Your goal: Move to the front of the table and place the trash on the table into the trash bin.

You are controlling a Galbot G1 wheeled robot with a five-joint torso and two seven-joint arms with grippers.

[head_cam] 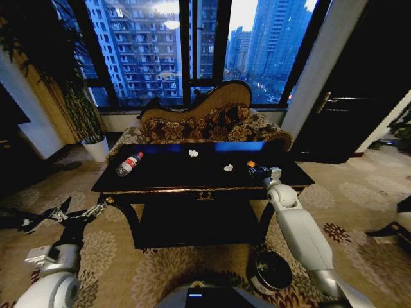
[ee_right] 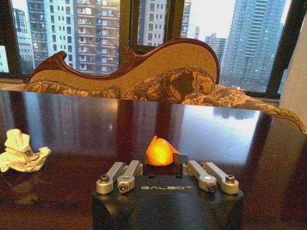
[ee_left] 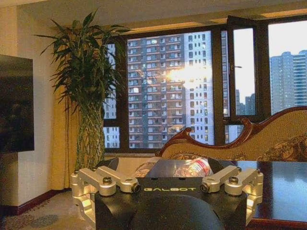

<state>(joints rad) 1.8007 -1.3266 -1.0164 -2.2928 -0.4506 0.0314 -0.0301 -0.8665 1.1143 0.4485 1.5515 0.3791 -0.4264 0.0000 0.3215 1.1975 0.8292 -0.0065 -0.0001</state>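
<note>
The black surface (head_cam: 160, 176) carries the bottle (head_cam: 129, 163), two white scraps (head_cam: 193, 153) and an orange piece (ee_right: 159, 151). The bin (head_cam: 271, 272) stands on the carpet in front, below the right arm. The right gripper (head_cam: 259, 170), marked GALBOT, is closing its jaws on the orange piece, apparently for lifting. The left gripper (head_cam: 52, 215) hangs open, off the surface's left end.
</note>
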